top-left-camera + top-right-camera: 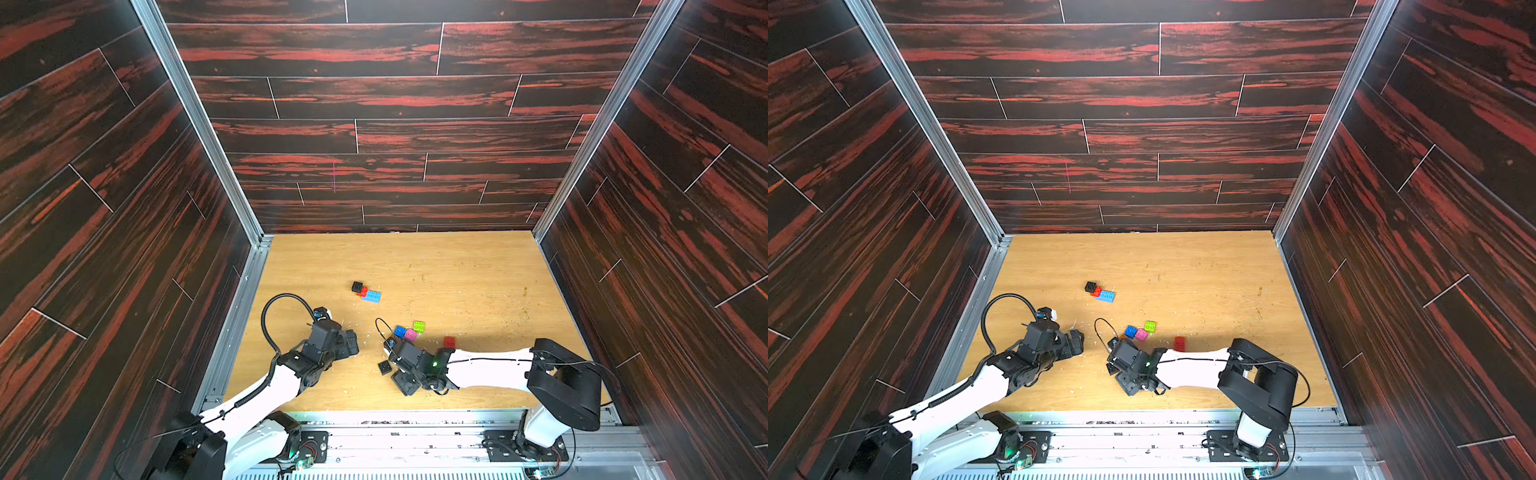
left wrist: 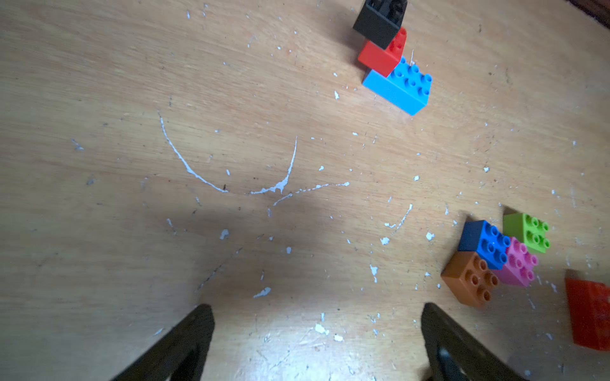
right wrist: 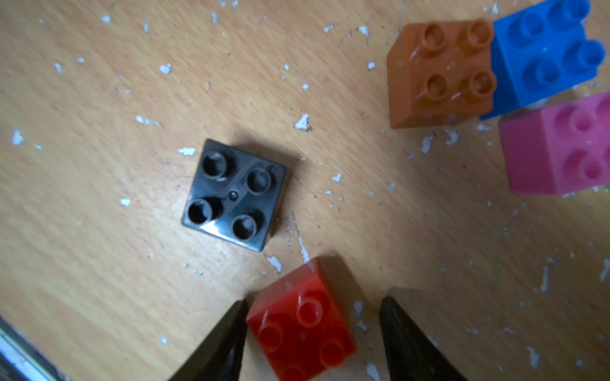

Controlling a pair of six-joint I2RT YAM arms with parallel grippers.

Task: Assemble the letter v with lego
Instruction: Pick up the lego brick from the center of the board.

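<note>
Two hands work low over the counter point(image 1: 457, 266). The right hand point(image 3: 313, 300) straddles the red square brick point(image 3: 302, 326) with its jaws part-way in. One finger touches a corner of the brick and the other stands clear of it, so nothing is clamped yet. The brick lies skewed to the jaws, so expect it to turn as they seat. A loose black brick point(image 3: 234, 194) lies just beside it. The orange brick point(image 3: 440, 72), blue brick point(image 3: 544, 52) and pink brick point(image 3: 558, 145) touch one another nearby, with the green brick point(image 2: 528, 231) just beside them. The left hand point(image 2: 317, 306) is spread wide and empty above bare counter, probably parked clear of the pick. A stepped stack point(image 2: 392, 66) of black, red and light-blue bricks, likely one arm of the V, stands well apart toward the middle. The far half of the counter is open for assembly; walls point(image 1: 124, 208) close three sides.
</note>
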